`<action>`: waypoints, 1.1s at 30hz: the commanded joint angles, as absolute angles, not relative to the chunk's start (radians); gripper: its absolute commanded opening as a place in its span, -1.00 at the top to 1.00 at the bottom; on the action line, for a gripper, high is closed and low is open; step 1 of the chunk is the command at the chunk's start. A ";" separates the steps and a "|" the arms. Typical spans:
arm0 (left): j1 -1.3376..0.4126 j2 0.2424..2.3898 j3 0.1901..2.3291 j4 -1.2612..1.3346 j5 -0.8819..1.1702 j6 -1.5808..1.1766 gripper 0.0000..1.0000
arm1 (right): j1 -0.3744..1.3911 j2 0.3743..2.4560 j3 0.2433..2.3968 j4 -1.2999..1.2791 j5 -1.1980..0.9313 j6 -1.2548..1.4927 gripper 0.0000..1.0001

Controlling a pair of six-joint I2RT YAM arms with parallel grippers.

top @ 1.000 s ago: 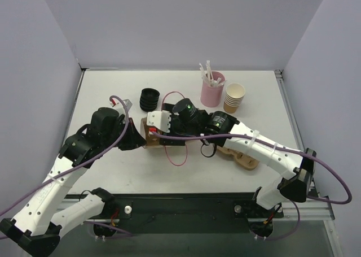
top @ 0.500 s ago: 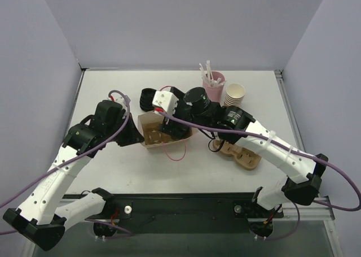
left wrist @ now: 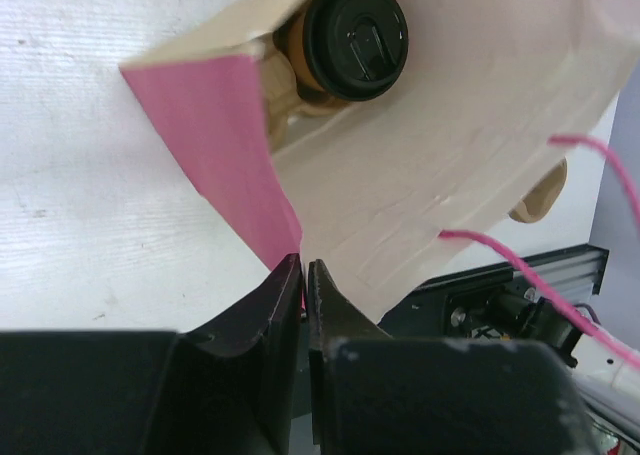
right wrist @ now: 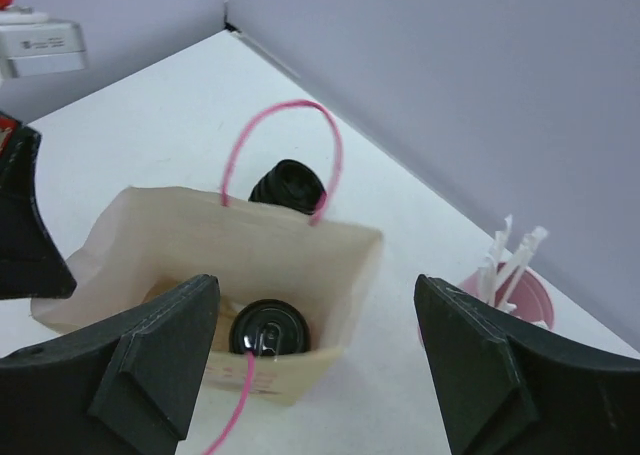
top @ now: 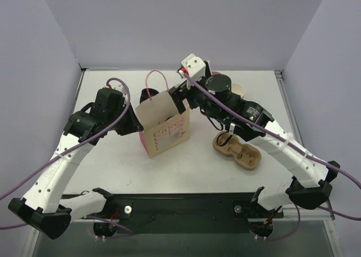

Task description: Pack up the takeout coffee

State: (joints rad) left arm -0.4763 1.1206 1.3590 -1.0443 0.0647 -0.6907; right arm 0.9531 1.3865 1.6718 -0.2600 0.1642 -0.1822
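Note:
The takeout coffee (right wrist: 268,327), a tan cup with a black lid, stands inside the cream paper bag (top: 163,118). It also shows in the left wrist view (left wrist: 355,37) through the bag's open mouth. The bag (right wrist: 270,245) stands upright mid-table with pink string handles (top: 155,79). My left gripper (left wrist: 303,265) is shut on the bag's left edge (left wrist: 450,155), and shows in the top view (top: 137,126). My right gripper (right wrist: 312,295) is open and empty. It hovers above the bag's far right side (top: 179,99).
A stack of black lids (right wrist: 290,185) stands just behind the bag. A pink cup of straws (right wrist: 515,295) and a stack of lidless paper cups (top: 240,90) stand at the back right. A brown pulp cup carrier (top: 237,151) lies right of the bag.
The bag has tilted so that its printed front now shows in the top view. My right gripper has risen and drawn back above it. My left gripper has kept its hold on the bag's edge.

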 commanded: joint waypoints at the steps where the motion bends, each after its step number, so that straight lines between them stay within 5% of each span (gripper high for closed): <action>1: -0.451 1.170 1.428 -1.051 0.023 -0.670 0.66 | 0.939 1.382 1.724 -0.259 0.351 -0.120 -0.60; 10: -0.433 1.223 1.549 -1.109 -0.018 -0.638 0.46 | 0.833 1.384 1.721 -0.308 0.348 -0.016 -0.58; 17: -0.433 1.193 1.635 -1.140 -0.020 -0.598 -0.26 | 0.537 1.466 1.707 -0.337 0.138 0.213 -0.34; 24: -0.431 1.137 1.664 -1.158 -0.067 -0.528 -0.56 | 0.381 1.675 1.798 -0.336 0.054 0.071 -0.08; 33: -0.426 1.080 1.669 -1.239 -0.130 -0.511 -0.64 | 0.299 1.904 1.986 -0.397 0.017 0.112 0.16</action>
